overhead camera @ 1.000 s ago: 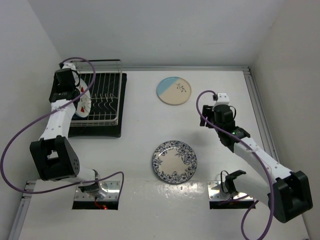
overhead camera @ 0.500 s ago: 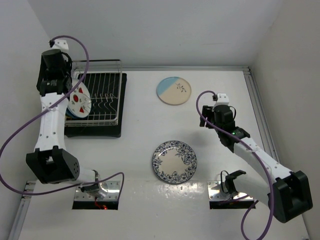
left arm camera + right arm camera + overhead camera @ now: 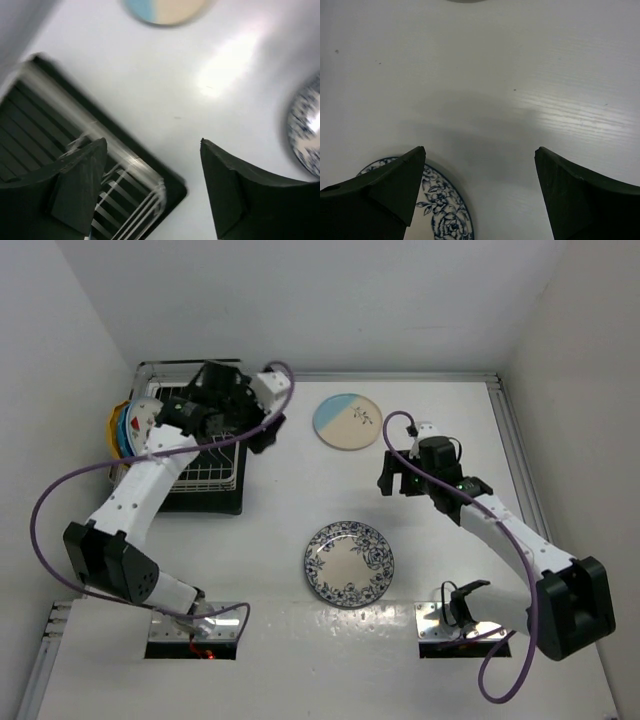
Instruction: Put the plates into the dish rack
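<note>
Plate of round white ceramic with blue floral pattern (image 3: pixel 349 563): lies flat on the white desk (image 3: pixel 290 510), nearest the arm bases and well apart from the rack.
Right claw (image 3: pixel 480 150): fingers stand wide apart with nothing between them. It hangs over bare desk just beyond the floral plate's far rim, which shows beside one finger in the right wrist view.
Left claw (image 3: pixel 152 142): fingers are spread and empty. It sits above the right edge of the rack, facing down at the desk.
Silver-white wire dish rack (image 3: pixel 205 465): stands on a black tray (image 3: pixel 215 502) at the desk's far left, and is blurred in the left wrist view.
Racked plates: three stand on edge at the rack's left end. The yellow plate (image 3: pixel 112 428) is outermost, the teal plate (image 3: pixel 119 440) is next, and the white plate with red marks (image 3: pixel 142 418) is innermost.
Round blue-and-cream ceramic plate with a sprig (image 3: pixel 348 421): lies flat on the desk, farthest back, to the right of the rack and apart from it.
</note>
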Robot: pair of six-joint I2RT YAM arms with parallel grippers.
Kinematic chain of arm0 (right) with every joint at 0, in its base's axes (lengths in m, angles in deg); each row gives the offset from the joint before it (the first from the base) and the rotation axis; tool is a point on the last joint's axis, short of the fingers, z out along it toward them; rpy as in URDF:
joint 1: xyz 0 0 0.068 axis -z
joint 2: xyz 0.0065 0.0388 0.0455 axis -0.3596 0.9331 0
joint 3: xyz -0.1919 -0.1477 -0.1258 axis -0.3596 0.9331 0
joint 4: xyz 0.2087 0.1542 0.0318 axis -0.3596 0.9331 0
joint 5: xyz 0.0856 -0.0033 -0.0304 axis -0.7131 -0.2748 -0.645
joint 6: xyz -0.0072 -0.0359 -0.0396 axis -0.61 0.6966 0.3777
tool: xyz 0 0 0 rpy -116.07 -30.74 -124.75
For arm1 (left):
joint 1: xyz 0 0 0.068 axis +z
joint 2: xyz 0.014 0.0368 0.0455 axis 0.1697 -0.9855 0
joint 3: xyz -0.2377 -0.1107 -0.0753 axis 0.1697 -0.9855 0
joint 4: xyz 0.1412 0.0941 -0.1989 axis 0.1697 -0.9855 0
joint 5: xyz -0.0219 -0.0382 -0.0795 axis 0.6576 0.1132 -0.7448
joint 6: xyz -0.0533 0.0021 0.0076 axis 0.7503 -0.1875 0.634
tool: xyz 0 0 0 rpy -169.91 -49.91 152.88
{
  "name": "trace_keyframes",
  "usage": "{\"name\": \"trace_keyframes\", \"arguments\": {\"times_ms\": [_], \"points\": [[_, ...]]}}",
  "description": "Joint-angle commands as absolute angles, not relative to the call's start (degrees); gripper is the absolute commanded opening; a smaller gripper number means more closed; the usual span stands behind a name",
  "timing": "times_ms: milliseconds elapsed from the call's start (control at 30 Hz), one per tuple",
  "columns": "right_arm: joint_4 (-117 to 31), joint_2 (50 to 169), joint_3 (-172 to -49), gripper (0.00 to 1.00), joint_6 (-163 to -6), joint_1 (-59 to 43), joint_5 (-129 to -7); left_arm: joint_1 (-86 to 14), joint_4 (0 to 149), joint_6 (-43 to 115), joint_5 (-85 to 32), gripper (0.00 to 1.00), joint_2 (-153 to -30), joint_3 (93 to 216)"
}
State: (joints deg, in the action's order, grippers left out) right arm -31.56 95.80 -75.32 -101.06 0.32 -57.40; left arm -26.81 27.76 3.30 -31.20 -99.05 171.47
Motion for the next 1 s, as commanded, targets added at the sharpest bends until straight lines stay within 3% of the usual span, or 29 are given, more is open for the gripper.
{"name": "trace_keyframes", "arguments": {"times_ms": [0, 33, 100, 433, 567, 733, 833, 967], "points": [[-27.6, 95.9, -77.9, 0.88, -101.3, 0.6, -65.6, -30.9, 22.0, -3.6, -45.5, 0.82, -100.4, 165.6], [-26.2, 96.0, -77.2, 0.8, -101.0, 0.3, -66.2, -32.3, 22.0, -5.2, -46.6, 0.82, -101.6, 163.8], [-24.4, 95.7, -75.5, 0.77, -102.9, 0.1, -66.7, -36.3, 22.0, -6.7, -50.1, 0.83, -104.8, 159.7], [-28.5, 87.8, -62.6, 0.81, -111.5, -2.5, -66.2, -43.5, 25.6, -5.4, -63.3, 0.89, -123.2, 157.8], [-28.2, 84.2, -58.3, 0.66, -115.4, -4.0, -64.8, -44.7, 26.2, -3.5, -64.0, 0.89, -129.1, 159.1], [-30.1, 80.0, -50.9, 0.65, -121.0, -5.8, -65.3, -46.1, 26.7, -2.3, -64.5, 0.89, -132.8, 157.1], [-30.8, 79.5, -48.2, 0.63, -122.8, -6.4, -66.0, -48.2, 26.7, -2.8, -65.1, 0.86, -133.5, 155.4], [-34.0, 80.7, -45.9, 0.53, -125.3, -7.5, -66.5, -49.7, 28.4, -1.5, -64.3, 0.79, -135.3, 154.8]]}}
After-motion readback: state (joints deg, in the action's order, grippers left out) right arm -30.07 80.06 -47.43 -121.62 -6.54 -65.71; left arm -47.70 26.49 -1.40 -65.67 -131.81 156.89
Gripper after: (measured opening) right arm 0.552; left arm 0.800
